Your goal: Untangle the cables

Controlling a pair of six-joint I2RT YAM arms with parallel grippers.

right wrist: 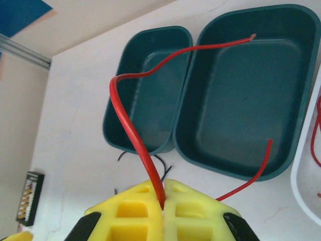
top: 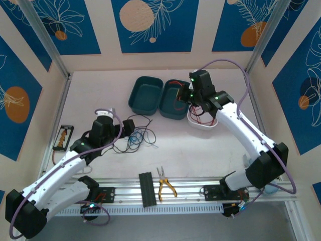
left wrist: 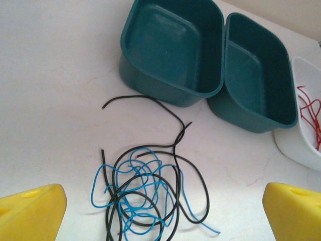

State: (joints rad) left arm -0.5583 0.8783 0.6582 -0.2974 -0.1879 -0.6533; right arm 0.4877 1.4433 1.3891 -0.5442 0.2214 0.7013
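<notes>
While the right pincer pinches a red cable by the bins, the left pincer hangs spread. The black-and-blue tangle lies just ahead of it on the surface, left of centre.

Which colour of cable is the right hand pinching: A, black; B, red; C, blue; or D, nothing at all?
B: in the right wrist view, the right hand is closed on a red cable that rises from between its yellow fingers.
</notes>
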